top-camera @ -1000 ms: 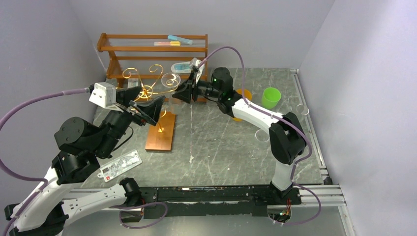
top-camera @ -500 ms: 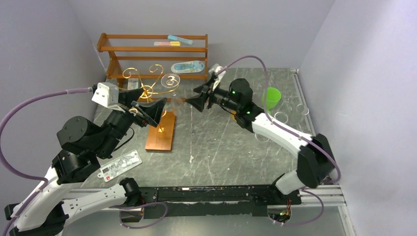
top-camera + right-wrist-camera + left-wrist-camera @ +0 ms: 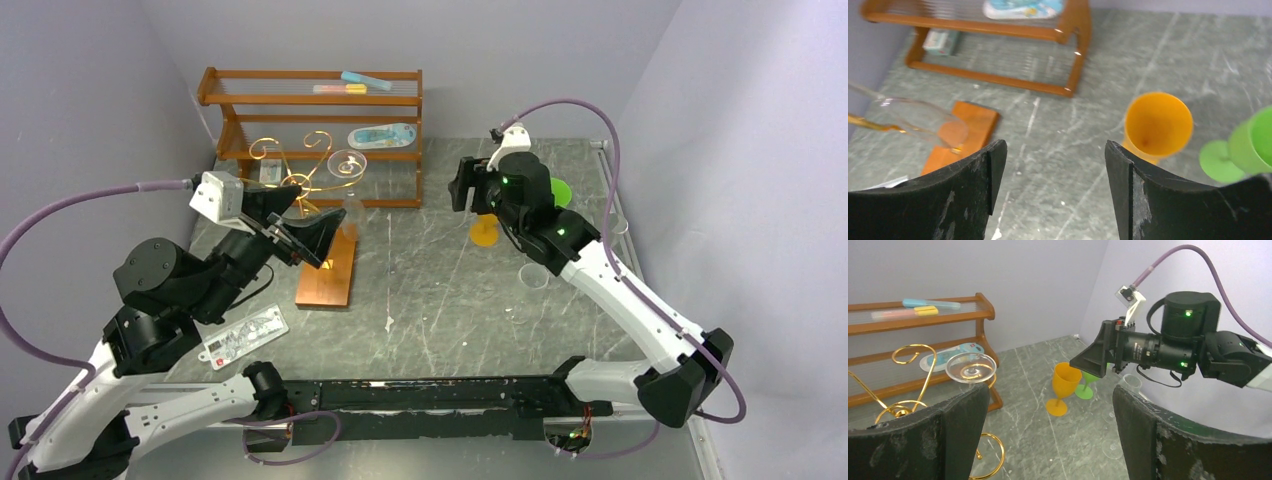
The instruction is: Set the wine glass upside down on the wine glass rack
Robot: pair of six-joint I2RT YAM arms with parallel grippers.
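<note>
- A clear wine glass (image 3: 348, 165) hangs upside down on the gold wine glass rack (image 3: 322, 278). Its round foot rests on top of a scroll arm and its bowl points down toward the wooden base, at the left back of the table (image 3: 450, 300).
- The left gripper (image 3: 302, 220) hovers just beside the rack with its fingers spread wide and nothing between them. Whether it touches the wire cannot be told.
- The right gripper (image 3: 1052, 150) is well apart from the glass. Its fingers are also wide and empty, and it looks down on an orange goblet (image 3: 1158, 122) and a green goblet (image 3: 1253, 145).
- The placing appears done. What is left, by this reading, is to get both arms clear without disturbing the glass.
- In the right wrist view the bowl hangs at a slant, so the hold looks light. Any nudge to the rack or the stem could swing the glass off.
- The left arm would do best to back straight away from the scrolls, not sweep across them.
- The right arm needs to lift before it turns, so that it misses the goblets below it and the wooden shelf (image 3: 310, 75) behind.
</note>
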